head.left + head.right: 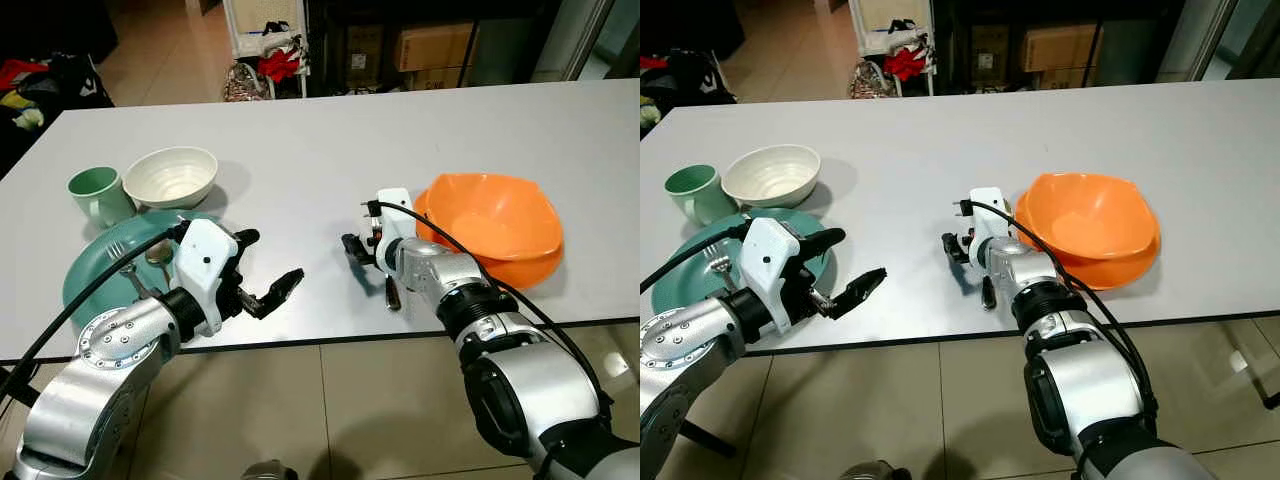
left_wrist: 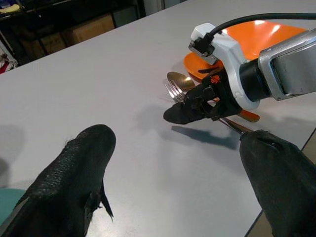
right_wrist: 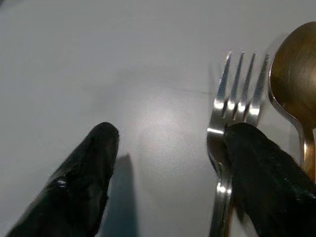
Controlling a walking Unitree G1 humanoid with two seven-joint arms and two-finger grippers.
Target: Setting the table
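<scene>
Your right gripper (image 3: 168,148) gaping wide, one finger resting on fork (image 3: 232,123) beside spoon (image 3: 295,84); left gripper (image 1: 262,272) hovering, fingers spread.

Beyond the table, cardboard boxes (image 1: 432,45) and a cluttered white rack (image 1: 266,40) stand on the tiled floor (image 1: 160,50).

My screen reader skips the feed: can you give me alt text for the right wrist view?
The right gripper is open low over the white table, one black finger lying over the neck of a silver fork. A gold-toned spoon lies right beside the fork; the other finger is over bare tabletop.
</scene>
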